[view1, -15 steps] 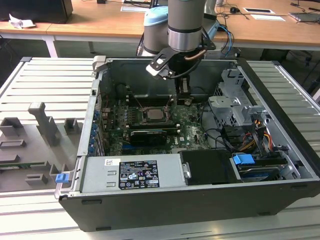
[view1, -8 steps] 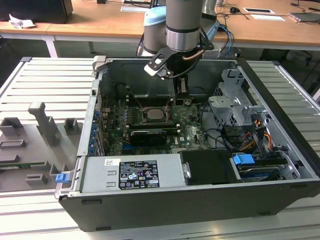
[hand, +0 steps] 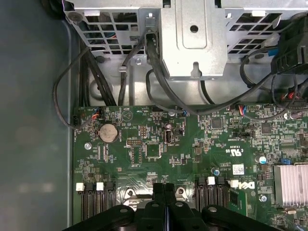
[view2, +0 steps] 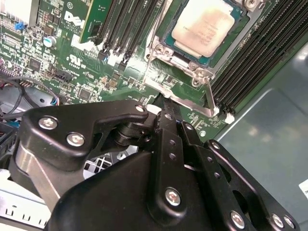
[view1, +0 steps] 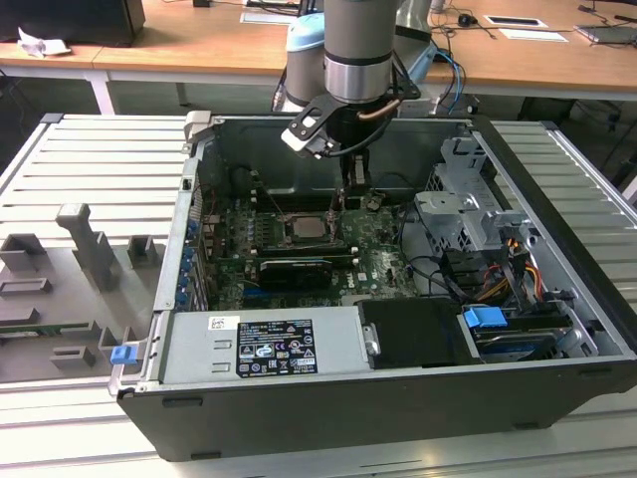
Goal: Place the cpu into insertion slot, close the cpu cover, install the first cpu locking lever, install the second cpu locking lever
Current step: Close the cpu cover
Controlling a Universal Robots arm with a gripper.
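The cpu's (view2: 208, 26) top is pale matt metal; the circuit board (hand: 144, 144) glossy green; the tool (view2: 167, 108) matt black with shiny screws (view2: 172, 196); the drive cage (hand: 192, 38) bare silvery metal.

So the whole setup sits on a ribbed metal table (view1: 95, 149), pale grey slats running across it. In the exterior view the open computer case (view1: 398, 423) lies flat on its side right in the middle, open side up, and takes up most of the surface. Bare slats show past it at 3 o'clock, along the 6 o'clock edge, and from 9 up to 11 o'clock. At 9 o'clock, just beside the case, there's a bunch of grey fixture blocks (view1: 90, 247) standing on a flat grey plate (view1: 30, 358). A small blue clip (view1: 122, 354) sits at about 8 o'clock, right at the case's corner; can't tell if it's part of the case or the plate.
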